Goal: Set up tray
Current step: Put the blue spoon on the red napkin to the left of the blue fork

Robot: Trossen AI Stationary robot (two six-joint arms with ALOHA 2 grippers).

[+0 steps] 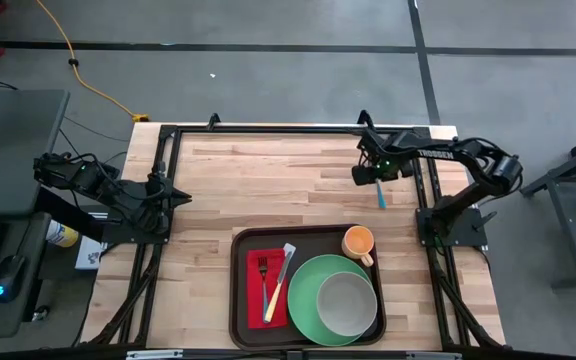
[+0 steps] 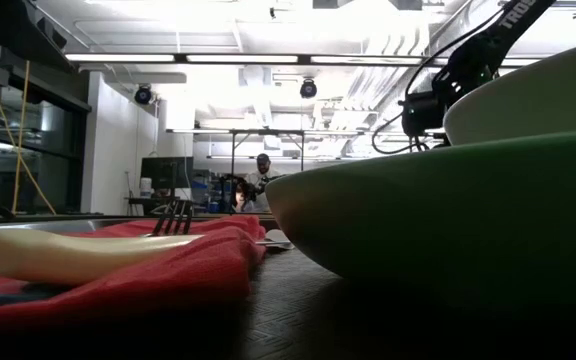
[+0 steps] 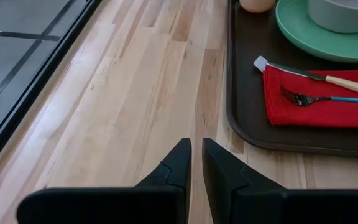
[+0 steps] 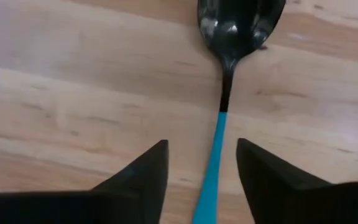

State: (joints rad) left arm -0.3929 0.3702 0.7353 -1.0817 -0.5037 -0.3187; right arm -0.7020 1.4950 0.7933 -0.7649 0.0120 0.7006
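- I'm seeing the tray (image 1: pixel 240 290), dark brown w/ raised rim, sitting at the near-centre edge of the wooden table (image 1: pixel 268 180).
- It's carrying a red napkin (image 1: pixel 258 295) w/ a fork (image 1: pixel 264 280) and a cream-handled knife (image 1: pixel 280 280) lying on it, a green plate (image 1: pixel 303 300) holding a grey bowl (image 1: pixel 346 305), and an orange mug (image 1: pixel 359 242) at the tray's far right corner.
- Right gripper (image 4: pixel 201 180) is hovering over bare table toward the far right, well apart from the tray; its fingers (image 4: pixel 142 174) are standing apart.
- Between them a spoon (image 4: pixel 219 118) w/ dark bowl and blue handle is lying flat on the wood; fingers aren't touching it in the wrist view.
- In the high view the spoon's handle is pointing roughly toward the mug.
- Left gripper (image 3: pixel 196 168) is waiting at the table's left side, fingers nearly together w/ a slim gap, clamping nothing; the tray is lying ahead of it and off to one side.
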